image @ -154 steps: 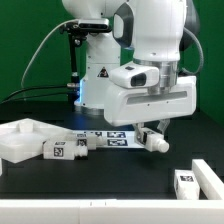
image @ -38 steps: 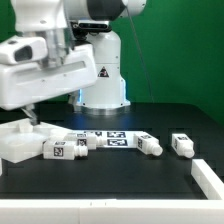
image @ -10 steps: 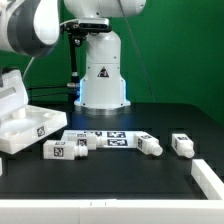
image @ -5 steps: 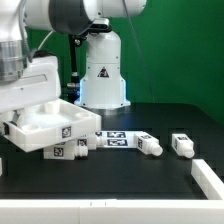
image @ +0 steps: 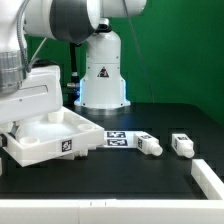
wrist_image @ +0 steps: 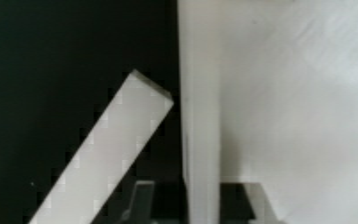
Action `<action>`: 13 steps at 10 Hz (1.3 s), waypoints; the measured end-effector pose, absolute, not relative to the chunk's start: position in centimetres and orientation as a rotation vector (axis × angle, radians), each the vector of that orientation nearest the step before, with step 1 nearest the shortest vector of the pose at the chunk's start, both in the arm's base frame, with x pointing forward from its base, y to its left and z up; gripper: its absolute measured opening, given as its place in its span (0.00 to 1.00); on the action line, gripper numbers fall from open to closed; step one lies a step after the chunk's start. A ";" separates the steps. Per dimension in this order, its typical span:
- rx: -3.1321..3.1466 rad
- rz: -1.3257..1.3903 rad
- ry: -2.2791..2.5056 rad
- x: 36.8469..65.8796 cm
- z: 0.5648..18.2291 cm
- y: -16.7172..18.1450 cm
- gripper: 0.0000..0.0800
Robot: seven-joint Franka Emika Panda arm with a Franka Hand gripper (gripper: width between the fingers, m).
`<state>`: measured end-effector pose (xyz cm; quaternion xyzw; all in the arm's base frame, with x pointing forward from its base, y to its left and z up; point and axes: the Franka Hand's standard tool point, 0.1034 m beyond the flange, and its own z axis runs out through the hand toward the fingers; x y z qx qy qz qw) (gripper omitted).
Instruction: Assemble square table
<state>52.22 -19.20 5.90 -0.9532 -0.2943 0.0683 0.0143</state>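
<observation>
- Exterior view's widest thing is the black table (image: pixel 130 195), which runs from the near edge back to a green backdrop (image: pixel 185 50)
- the white arm (image: pixel 45 35) fills the exterior view's upper left; its blocky wrist end (image: pixel 38 95) hangs low over the far-left side of the square table top
- the white robot base (image: pixel 102 75), with a triangle mark, stands far back at the middle, behind everything else
- the square table top (image: pixel 45 128) is at the exterior view's left, over the near half of the table; its hollow side faces up, with raised walls like a shallow tray; it is turned at an angle, so one wall faces near-right and bears a black-and-white tag (image: pixel 68 146); its right corner hides the left end of the marker board; it is lifted off the table
- the marker board (image: pixel 118 137) lies flat at the middle, just right of the top
- a white bar (image: pixel 208 175) lies at the near right edge, cut off by the frame
- one leg (image: pixel 150 144) lies on its side just beside the marker board's right end; a second leg (image: pixel 181 144) lies further right, apart from the first
- the fingers (wrist_image: pixel 243 205) are hidden in the exterior view; in the wrist view they are two dark tips clenched on a thin upright white wall (wrist_image: pixel 197 100) of the top, one on each side; a slanted white edge (wrist_image: pixel 114 150) shows beside it, and I cannot tell which part that is
</observation>
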 end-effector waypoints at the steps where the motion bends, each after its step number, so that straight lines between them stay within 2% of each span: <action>1: -2.977 0.213 -0.891 52.3 5.9 -19.1 0.07; 5: -3.164 0.157 -0.263 57.1 6.6 -12.8 0.07; 11: -3.172 0.163 -0.207 57.1 5.9 -12.1 0.07; 13: -3.185 0.176 -0.054 57.5 4.9 -10.2 0.07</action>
